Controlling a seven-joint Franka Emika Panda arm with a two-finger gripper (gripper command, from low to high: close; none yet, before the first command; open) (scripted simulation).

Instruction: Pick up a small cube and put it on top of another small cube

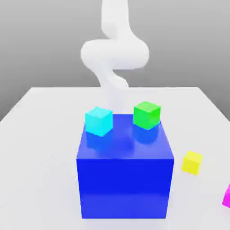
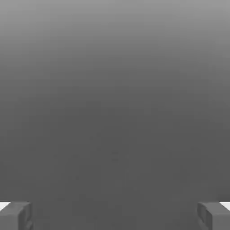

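A large blue cube (image 1: pixel 125 179) stands in the middle of the white table (image 1: pixel 40 148). On its top sit a small cyan cube (image 1: pixel 99 120) toward the exterior view's left and a small green cube (image 1: pixel 147 114) toward the right, apart from each other. A small yellow cube (image 1: pixel 192 162) lies on the table to the right of the blue cube. At the right edge of the exterior view a magenta cube (image 1: pixel 227 196) is cut off by the frame. In the hand view my gripper (image 2: pixel 115 214) is open, its two grey fingertips (image 2: pixel 15 214) far apart with nothing between them.
The white robot arm (image 1: pixel 114 51) rises behind the blue cube, blurred. The hand view looks onto plain grey background.
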